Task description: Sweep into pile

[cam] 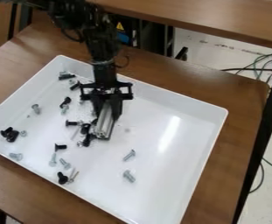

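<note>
"Nearest the camera was the white tray (90, 202), wasn't it, its near rim running aslant across the lower part of the view?"

"Yes, set on my brown wooden table (21, 183). My tool (107, 113) hung down inside it, left of the middle, from the black arm (97, 41) that came in at the top."

"And was it wide or narrow?"

"It held a silver bar (104, 124) between its fingers, one on either side, with the bar's lower end down near the tray's floor."

"Where were the screws, then?"

"Scattered, mostly on the left side — black ones and silver ones. A few dark screws (86, 129) bunched just beside the left side of my bar. A black screw (67, 76) lay up by the far left corner, and a tight group of black screws (10, 134) sat near the left rim."

"And along the near side?"

"Another black screw (62, 178) lay close to the near rim, with a silver screw (65, 163) just above it in the view. Two silver bolts (129, 176) lay apart from the rest — below my bar and to its right, one above the other."

"Anything around the table?"

"A second brown tabletop (220, 19) behind, and dark cables (263, 65) over on the right."
</note>
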{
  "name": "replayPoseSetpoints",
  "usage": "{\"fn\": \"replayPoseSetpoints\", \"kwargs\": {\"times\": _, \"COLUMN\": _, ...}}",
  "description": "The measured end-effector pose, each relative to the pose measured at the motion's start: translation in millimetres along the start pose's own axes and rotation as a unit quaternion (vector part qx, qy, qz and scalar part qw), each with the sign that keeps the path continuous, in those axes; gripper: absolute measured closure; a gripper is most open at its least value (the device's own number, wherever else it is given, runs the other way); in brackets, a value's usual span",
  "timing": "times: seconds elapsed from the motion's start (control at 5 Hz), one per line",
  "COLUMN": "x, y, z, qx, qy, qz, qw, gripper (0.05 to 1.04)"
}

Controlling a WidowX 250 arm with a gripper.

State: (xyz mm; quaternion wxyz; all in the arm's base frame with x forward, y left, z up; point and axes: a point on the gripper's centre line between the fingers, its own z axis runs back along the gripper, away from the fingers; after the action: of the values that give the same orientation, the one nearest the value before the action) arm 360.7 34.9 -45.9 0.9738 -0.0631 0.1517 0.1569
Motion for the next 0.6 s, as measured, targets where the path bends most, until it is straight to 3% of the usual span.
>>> {"fn": "replayPoseSetpoints", "kwargs": {"times": 0.2, "x": -20.2, "y": -35.4, "z": 2.3, "qx": 0.035, "qy": -0.018, "qz": -0.041, "qw": 0.9984, "gripper": 0.721}}
{"fn": "replayPoseSetpoints", "kwargs": {"times": 0.4, "x": -45.2, "y": -89.7, "z": 14.0, "qx": 0.045, "qy": -0.048, "qz": -0.112, "qw": 0.9915, "gripper": 0.721}}
{"fn": "replayPoseSetpoints", "kwargs": {"times": 0.6, "x": -66.9, "y": -132.3, "z": 10.1, "qx": 0.037, "qy": -0.048, "qz": -0.165, "qw": 0.9844, "gripper": 0.721}}
